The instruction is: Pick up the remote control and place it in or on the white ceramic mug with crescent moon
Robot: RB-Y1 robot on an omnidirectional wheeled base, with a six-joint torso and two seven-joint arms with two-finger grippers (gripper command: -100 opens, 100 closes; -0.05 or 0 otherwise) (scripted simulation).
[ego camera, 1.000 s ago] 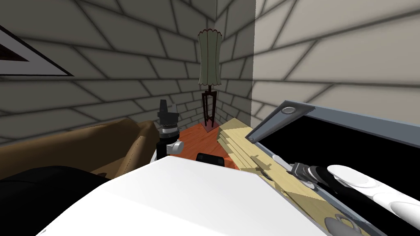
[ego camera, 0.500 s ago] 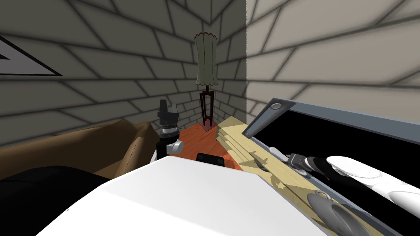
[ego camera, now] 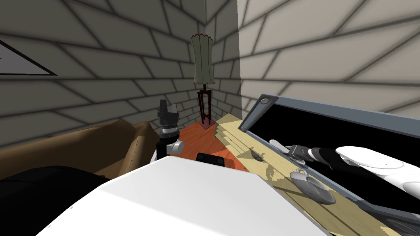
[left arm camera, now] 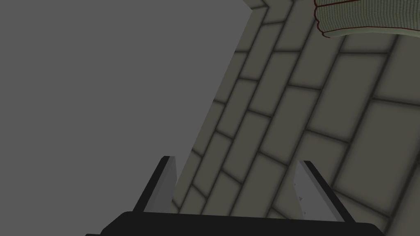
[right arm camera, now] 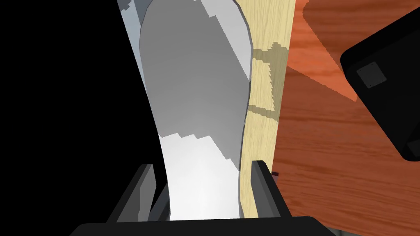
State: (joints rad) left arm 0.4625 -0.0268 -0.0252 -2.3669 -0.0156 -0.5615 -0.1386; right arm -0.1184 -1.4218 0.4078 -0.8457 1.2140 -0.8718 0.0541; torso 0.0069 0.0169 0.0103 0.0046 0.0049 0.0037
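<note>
Head's swung right — remote (right arm camera: 197, 102), slim pale-grey slab, in right jaws.

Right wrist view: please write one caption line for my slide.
Right gripper shut on a light grey remote control, beside a pale wooden board and a red-brown wood surface.

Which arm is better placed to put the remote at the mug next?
Right. The right gripper is shut on the pale remote, and the grey mug sits near it on the wooden top. The left gripper is open, raised away from both.
</note>
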